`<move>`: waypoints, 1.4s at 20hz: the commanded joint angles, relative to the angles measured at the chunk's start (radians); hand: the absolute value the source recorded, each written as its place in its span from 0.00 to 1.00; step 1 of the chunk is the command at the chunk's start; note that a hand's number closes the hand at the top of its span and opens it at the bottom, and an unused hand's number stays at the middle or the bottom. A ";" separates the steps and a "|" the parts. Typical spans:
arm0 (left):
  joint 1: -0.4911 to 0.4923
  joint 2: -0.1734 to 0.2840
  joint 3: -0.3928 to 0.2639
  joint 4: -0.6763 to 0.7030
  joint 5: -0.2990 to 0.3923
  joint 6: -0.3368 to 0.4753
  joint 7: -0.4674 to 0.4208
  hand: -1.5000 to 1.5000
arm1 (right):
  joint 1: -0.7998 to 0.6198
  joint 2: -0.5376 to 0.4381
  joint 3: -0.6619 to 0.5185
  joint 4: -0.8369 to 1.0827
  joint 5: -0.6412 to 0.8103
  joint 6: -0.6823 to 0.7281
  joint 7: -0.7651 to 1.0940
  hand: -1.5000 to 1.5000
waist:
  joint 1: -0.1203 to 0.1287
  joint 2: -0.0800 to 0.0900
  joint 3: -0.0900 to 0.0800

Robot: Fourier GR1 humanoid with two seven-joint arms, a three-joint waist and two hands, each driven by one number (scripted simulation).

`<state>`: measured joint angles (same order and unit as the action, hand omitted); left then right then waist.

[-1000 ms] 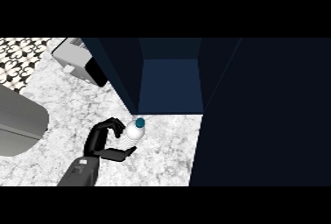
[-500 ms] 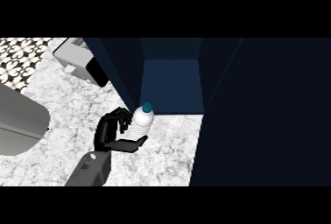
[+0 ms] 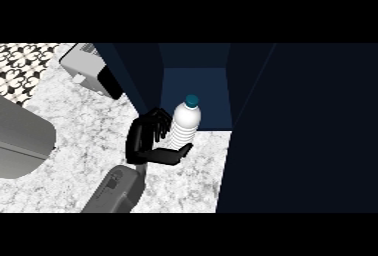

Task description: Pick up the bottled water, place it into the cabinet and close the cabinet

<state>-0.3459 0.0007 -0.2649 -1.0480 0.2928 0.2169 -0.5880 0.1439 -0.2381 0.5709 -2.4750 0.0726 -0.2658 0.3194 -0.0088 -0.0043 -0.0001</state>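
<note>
1. The bottled water (image 3: 184,125) is a white ribbed bottle with a teal cap, standing almost upright.
2. The robot hand (image 3: 151,142) has its fingers and thumb curled round the bottle's lower body.
3. The bottle is at the open front of the dark blue cabinet (image 3: 193,82), seemingly raised above the marble worktop (image 3: 81,125).
4. A grey toaster (image 3: 88,67) stands at the upper left.

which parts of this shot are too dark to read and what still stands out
Head view: the open cabinet and everything to its right sink into near-black shade, detail lost; the white water bottle with its teal cap stands out brightly in the left hand, over the evenly lit marble counter.
</note>
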 commanded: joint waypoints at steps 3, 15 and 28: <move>-0.066 -0.001 -0.089 -0.085 0.065 0.131 0.110 1.00 | 0.012 -0.005 0.001 -0.077 0.056 0.007 0.042 0.00 | -0.001 0.003 0.000; -0.373 -0.001 -0.140 0.190 0.181 0.326 0.148 1.00 | 0.063 -0.017 0.019 -0.091 0.057 0.000 -0.004 0.00 | -0.021 0.007 -0.001; -0.551 -0.001 -0.114 0.484 0.300 0.420 0.095 1.00 | 0.153 -0.069 -0.070 -0.088 -0.069 0.070 -0.102 0.00 | -0.035 0.011 0.000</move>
<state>-0.8402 0.0001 -0.3631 -0.6546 0.5647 0.5942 -0.4666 0.2700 -0.2930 0.5224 -2.4873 0.0264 -0.2106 0.2068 -0.0394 0.0049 -0.0002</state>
